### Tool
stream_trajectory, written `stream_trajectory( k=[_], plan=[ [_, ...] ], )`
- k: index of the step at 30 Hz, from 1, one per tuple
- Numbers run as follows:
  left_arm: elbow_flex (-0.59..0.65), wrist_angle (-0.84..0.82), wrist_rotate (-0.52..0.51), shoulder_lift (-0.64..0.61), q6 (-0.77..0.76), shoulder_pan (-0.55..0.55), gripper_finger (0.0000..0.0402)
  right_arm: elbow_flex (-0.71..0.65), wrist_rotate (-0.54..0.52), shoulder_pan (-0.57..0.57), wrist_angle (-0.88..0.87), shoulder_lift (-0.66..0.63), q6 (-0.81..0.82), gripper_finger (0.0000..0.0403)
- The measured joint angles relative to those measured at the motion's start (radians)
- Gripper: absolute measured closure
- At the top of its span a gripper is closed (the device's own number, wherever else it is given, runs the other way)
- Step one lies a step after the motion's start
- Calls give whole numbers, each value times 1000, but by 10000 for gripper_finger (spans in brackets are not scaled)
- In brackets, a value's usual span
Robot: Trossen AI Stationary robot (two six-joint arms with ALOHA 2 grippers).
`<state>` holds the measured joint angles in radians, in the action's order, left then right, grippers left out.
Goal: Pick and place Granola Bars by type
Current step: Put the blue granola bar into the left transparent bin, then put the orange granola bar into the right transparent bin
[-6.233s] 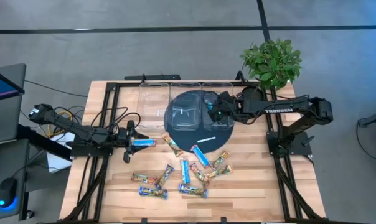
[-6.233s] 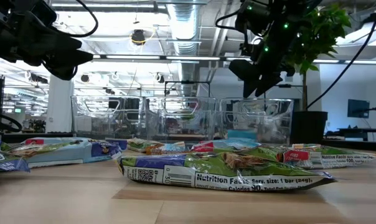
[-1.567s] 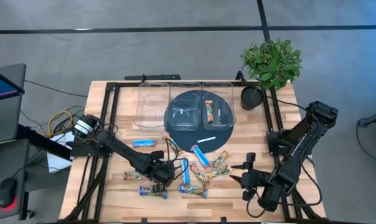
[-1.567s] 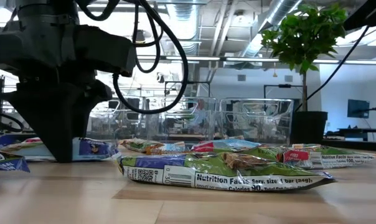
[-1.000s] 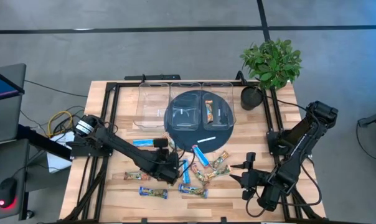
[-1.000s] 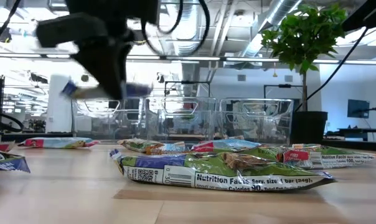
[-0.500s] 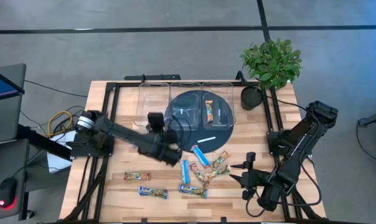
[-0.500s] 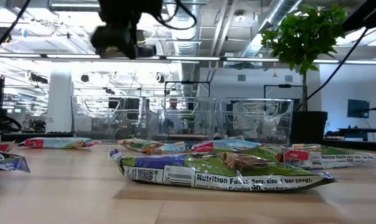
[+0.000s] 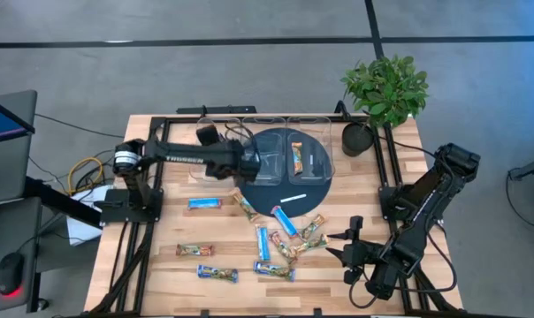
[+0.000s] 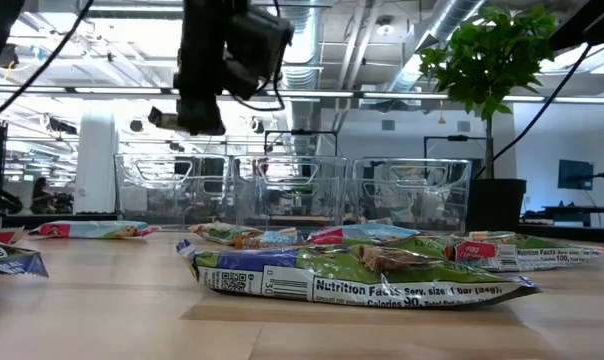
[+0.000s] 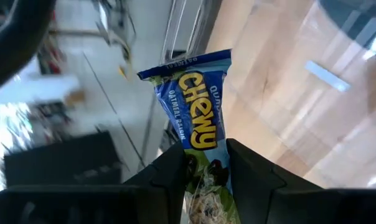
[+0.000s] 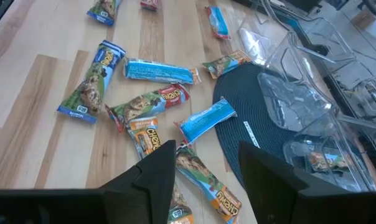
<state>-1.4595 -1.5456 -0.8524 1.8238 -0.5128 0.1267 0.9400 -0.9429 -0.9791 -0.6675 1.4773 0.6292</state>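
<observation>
Several granola bars lie flat and scattered on the near half of the table (image 9: pixel 276 247): blue ones (image 9: pixel 204 203), red-dark and orange-brown with green (image 12: pixel 149 102). One more lies in the right clear bin (image 9: pixel 298 157). My left gripper (image 9: pixel 252 162) is stretched out above the clear bins at the far side, shut on a blue-and-green Chewy bar (image 11: pixel 197 118). My right gripper (image 9: pixel 338 249) waits open at the near right, short of the pile (image 12: pixel 200 168). A thin white strip (image 9: pixel 292 198) lies on the dark round mat. My left gripper (image 11: pixel 206 165) pinches the Chewy bar near its green end (image 11: pixel 203 174) between the two fingers, one on each long edge. The blue end (image 11: pixel 185 65) sticks out past the fingertips. The bar is lifted clear, high above the table.
Three clear bins (image 9: pixel 218 146) stand in a row at the far edge, partly on a dark round mat (image 9: pixel 280 181). A potted plant (image 9: pixel 386 88) stands at the far right corner. Bare wood shows on the table's left (image 9: pixel 174 225) and near right (image 9: pixel 426 283).
My left gripper has lifted a bar out of the near-left part of the pile and carried it up and toward the far edge, the arm swinging round until it reaches over the bins. A bar now lies in the right clear bin; the other bars on the table have stayed in place.
</observation>
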Motion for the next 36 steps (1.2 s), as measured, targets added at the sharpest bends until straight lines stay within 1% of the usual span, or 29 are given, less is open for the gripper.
stream_trajectory(
  k=[4, 7, 10, 15, 23, 25, 27, 30, 32, 36],
  plan=[
    [21, 62, 31, 0, 4, 78, 301, 0, 0, 0, 6, 0, 0, 234],
    [43, 133, 66, 0, 49, 114, 301, 0, 0, 0, 11, 0, 0, 234],
    [59, 215, 113, 0, 97, 129, 298, 0, 0, 0, 13, 0, 0, 234],
    [62, 293, 119, 0, 134, 132, 269, 0, 0, 0, 13, 0, 0, 234],
    [62, 305, 111, 0, 147, 131, 205, 0, -1, 0, 18, 0, 0, 234],
    [62, 294, 115, 0, 149, 126, 197, 0, -5, 8, 34, 0, 0, 234],
    [50, 273, 133, 1, 154, 107, 195, -14, -5, 28, 86, 0, -14, 234],
    [13, 234, 134, 1, 154, 60, 199, -46, 3, 84, 176, 0, -94, 234],
    [-22, 191, 133, 1, 151, 22, 204, -63, 52, 136, 228, 0, -123, 234],
    [-92, 105, 132, 1, 123, -74, 216, -105, 235, 244, 287, 0, -132, 234]
  ],
)
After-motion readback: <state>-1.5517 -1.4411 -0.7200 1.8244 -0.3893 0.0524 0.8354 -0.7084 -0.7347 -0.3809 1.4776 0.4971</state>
